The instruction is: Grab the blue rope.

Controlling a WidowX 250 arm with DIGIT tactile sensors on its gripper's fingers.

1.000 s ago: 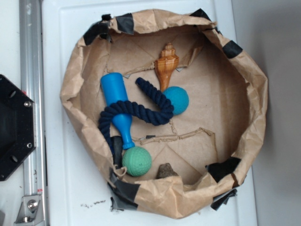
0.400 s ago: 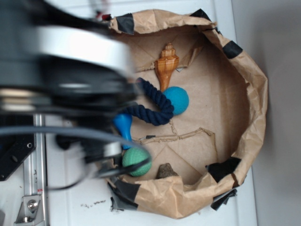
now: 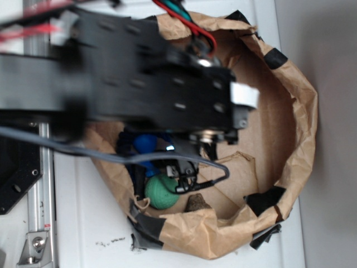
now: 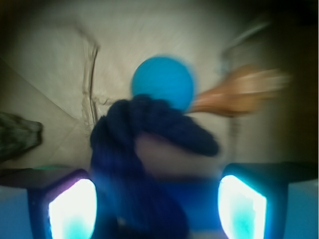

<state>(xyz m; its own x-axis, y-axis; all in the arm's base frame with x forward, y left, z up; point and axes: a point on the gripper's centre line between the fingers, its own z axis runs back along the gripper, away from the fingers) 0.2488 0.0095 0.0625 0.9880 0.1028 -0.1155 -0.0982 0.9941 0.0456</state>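
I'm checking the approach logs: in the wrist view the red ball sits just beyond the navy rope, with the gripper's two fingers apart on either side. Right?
Not quite: the ball is teal, not red. The wrist view shows it just beyond the blue rope, and the gripper has its fingers apart on either side.

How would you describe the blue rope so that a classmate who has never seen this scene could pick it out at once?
Look inside the crumpled brown paper bowl. In the wrist view, the blue rope bends in a thick loop just in front of the teal ball, between the open gripper fingers. Unlike its smooth, brighter neighbours, it is dark navy, twisted and fuzzy.
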